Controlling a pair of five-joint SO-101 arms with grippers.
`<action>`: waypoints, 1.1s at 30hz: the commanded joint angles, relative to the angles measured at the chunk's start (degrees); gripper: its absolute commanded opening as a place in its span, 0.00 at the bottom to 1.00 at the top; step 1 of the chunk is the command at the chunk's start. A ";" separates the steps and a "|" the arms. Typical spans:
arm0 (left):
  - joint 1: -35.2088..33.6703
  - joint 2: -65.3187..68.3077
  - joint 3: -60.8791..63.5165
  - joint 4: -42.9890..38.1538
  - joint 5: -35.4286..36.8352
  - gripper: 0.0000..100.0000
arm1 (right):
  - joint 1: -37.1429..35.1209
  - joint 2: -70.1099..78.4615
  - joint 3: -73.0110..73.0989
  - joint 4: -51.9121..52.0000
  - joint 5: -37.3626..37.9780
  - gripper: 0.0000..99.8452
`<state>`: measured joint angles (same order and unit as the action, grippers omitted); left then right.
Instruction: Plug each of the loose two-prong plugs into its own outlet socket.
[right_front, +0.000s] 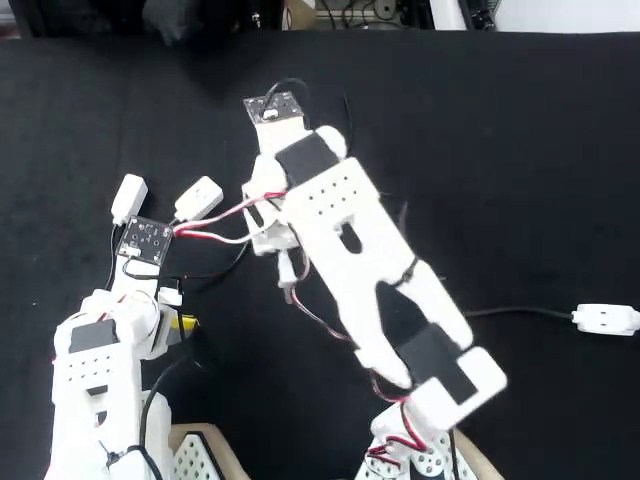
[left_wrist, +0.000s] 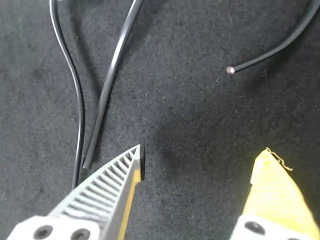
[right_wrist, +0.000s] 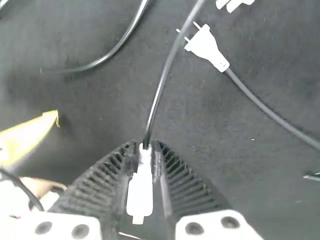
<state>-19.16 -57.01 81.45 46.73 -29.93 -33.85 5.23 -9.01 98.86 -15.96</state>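
Plug (right_wrist: 140, 187) sat clamped in the right gripper (right_wrist: 145, 146), its cord trailing off. A second plug (right_wrist: 205, 45) lay loose on the table (right_wrist: 100, 100). Nearby the left gripper (left_wrist: 202, 150) hung spread and empty. Pickup looked done. The next move called for carrying it to a socket (right_front: 605, 318), prongs lined up.

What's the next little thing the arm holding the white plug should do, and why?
Probably lift slightly and carry it toward a socket: the right gripper is shut on the plug, black cord trailing over the cloth, and it sits in no socket yet.
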 joint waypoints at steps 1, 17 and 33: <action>-0.31 -0.79 -0.22 -1.14 -0.26 0.34 | 2.37 -2.51 6.81 -3.78 5.19 0.01; -0.48 -0.79 -0.22 -1.14 -0.26 0.34 | 2.73 6.11 30.11 -28.13 8.09 0.02; -0.31 -0.79 -0.13 -1.05 -0.26 0.34 | 0.70 17.36 17.71 -14.51 8.00 0.10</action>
<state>-19.16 -57.01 81.45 46.73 -29.93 -32.26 21.23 13.14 80.57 -8.31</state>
